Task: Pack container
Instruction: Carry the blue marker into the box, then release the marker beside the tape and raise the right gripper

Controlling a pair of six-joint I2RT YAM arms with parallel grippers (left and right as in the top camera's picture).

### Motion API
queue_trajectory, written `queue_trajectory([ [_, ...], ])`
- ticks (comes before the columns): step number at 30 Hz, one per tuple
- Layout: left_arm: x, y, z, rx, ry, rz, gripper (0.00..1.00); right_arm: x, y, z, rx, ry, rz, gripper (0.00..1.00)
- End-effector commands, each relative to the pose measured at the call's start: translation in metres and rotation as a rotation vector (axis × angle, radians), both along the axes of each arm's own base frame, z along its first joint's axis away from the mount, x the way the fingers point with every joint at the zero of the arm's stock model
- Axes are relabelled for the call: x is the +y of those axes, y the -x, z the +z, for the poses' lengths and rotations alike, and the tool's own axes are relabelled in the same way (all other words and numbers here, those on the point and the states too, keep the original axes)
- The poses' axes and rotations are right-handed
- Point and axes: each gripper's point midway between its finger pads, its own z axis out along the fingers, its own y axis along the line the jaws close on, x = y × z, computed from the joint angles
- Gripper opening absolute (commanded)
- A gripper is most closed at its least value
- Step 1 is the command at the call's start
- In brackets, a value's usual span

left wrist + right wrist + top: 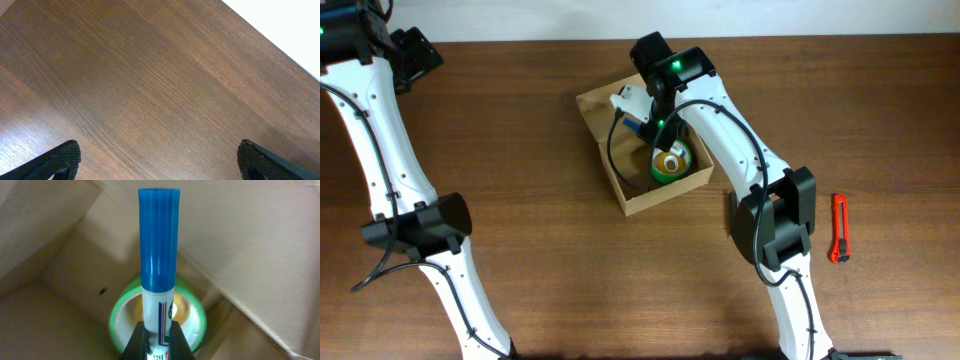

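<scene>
The container (660, 198) is set on the desk (520, 120) a little toward 12 o'clock from the middle of the overhead view. It is turned at an angle, and its top is open so that things can be lowered straight in. A green tape roll (670, 163) is lodged flat in the corner of the box at about 4 o'clock, which leaves the floor toward 10 o'clock free.

The right pincer (156, 347) is clenched on a marker (159, 240) — the white barrel is gripped low between the fingers (134, 347), and the blue cap points out sideways from the fingers. Held by the barrel end in this way, the marker is presented side-on over the box. In the right wrist view it is seen lined up over the roll, with cardboard walls all round. The cap touches neither the roll nor the floor. The step in hand is judged to be the setting down of the marker inside. A release over the roll could leave the marker propped on the roll's rim rather than lying flat, so a shift toward the bare floor would seem called for.

The left pincer (159, 150) is released, its fingers spread wide over bare wood near the desk's far edge at about 10 o'clock — parked well apart from the box, presumably so that the working arm is not crowded. A red cutter (840, 228) lies on the desk at about 4 o'clock from the container, well apart and outside it.
</scene>
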Motion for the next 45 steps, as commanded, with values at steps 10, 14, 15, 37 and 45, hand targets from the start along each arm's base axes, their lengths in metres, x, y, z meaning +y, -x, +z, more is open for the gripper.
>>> queue_trajectory([
  [10,-0.001,-0.001,-0.003,0.009,-0.002,-0.017,1.00,0.000,0.030,-0.004,0.076,0.020,0.320,0.04],
  [14,-0.001,-0.001,-0.003,0.010,-0.002,-0.017,1.00,0.003,0.038,-0.017,0.100,0.032,0.380,0.04],
  [15,-0.001,-0.001,-0.003,0.010,-0.002,-0.017,1.00,0.004,0.040,-0.020,0.106,0.036,0.396,0.04],
  [37,-0.001,-0.001,-0.003,0.010,-0.001,-0.016,1.00,0.002,0.057,-0.073,0.146,0.155,0.369,0.82],
  [45,-0.001,-0.002,-0.003,0.006,-0.003,-0.016,1.00,0.028,0.015,-0.012,-0.043,0.056,0.192,0.68],
])
